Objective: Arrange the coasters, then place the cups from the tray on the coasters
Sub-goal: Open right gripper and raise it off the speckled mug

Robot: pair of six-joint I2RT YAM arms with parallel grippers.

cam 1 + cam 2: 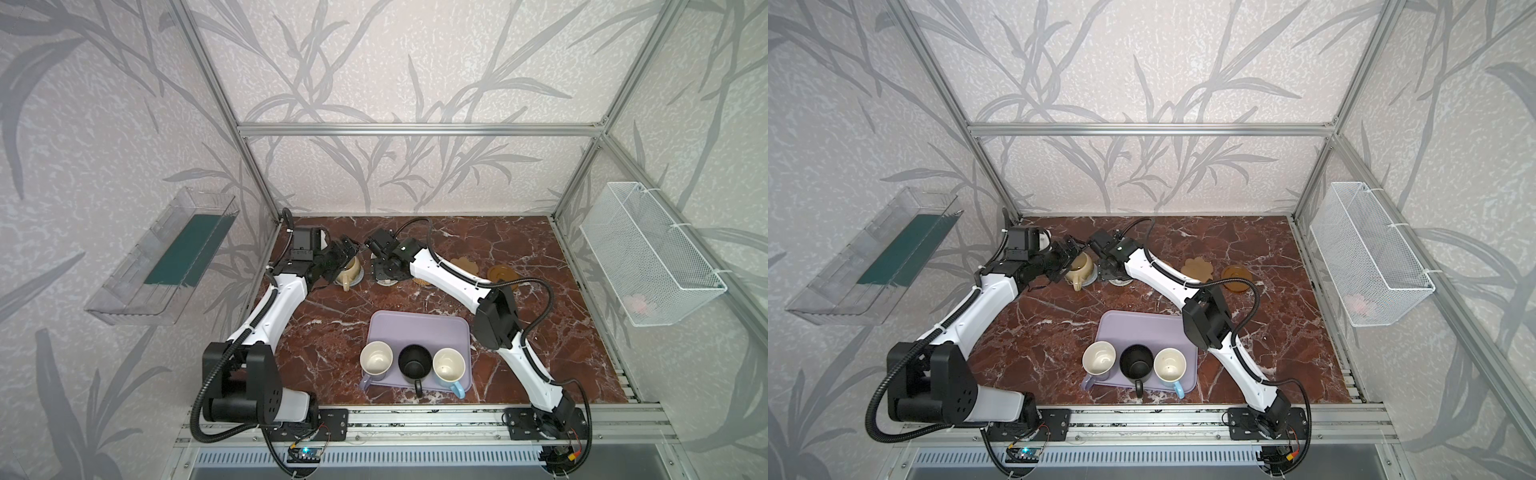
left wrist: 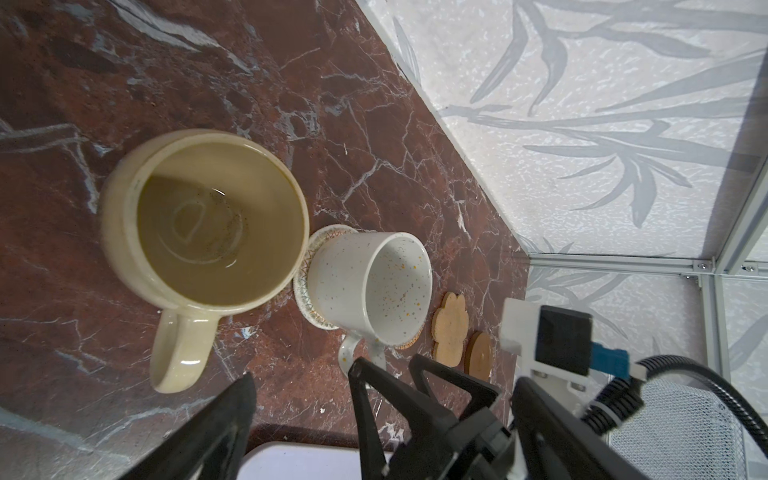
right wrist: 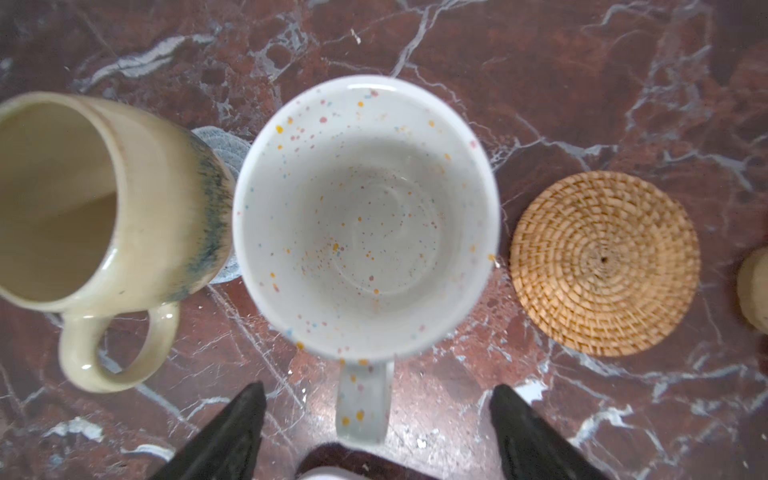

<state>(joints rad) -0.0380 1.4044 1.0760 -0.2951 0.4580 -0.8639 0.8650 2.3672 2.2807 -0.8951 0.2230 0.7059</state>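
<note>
Nearest to us, in the right wrist view, the right gripper spreads its two black fingers wide, one on each side of the handle of the speckled cream-white mug. They touch neither the handle nor the mug's wall, so the gripper has hold of nothing. This mug stands upright on the cream woven round coaster, whose patterned rim shows from under it in the left wrist view.

Close beside it the squat beige-yellow mug stands upright on the grey-blue woven round coaster. We cannot tell whether the two mugs touch. The left gripper hangs above the beige-yellow mug. Its fingers are wide apart and empty.

On the other side of the speckled mug the golden rattan round coaster lies bare on the red-brown marble tabletop. Further right in both top views we see the tan paw-shaped coaster and then the brown glossy round coaster, both bare. The five coasters form a row across the back half of the table.

Nearer the front lies the flat lavender rectangular tray. Along its front edge three mugs stand upright in a line: the lavender mug on the left, the black mug in the middle, and the light blue mug on the right. Their handles reach out over the front rim.
</note>
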